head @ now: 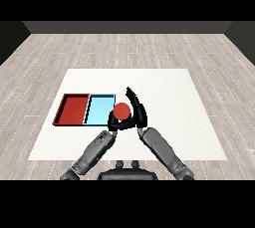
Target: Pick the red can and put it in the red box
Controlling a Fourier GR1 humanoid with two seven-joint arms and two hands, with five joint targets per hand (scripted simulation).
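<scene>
A: Where, the round red can point(121, 110)?
B: Over the white desk point(169, 97), at the light blue tray's point(98, 108) right edge, beside the red tray point(73, 108).
A: Hands?
B: Right hand point(137, 108) open at the can's right side. Left hand point(112, 122) just below; fingers unclear.

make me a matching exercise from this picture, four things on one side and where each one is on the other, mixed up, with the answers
Things
1. red tray
2. light blue tray
3. red can
4. left hand

Places
A. between the two hands, at the right edge of the trays
B. furthest left on the table
C. between the red tray and the can
D. low on the can's left side, at the light blue tray's right end

Pairs: 1-B, 2-C, 3-A, 4-D
</scene>
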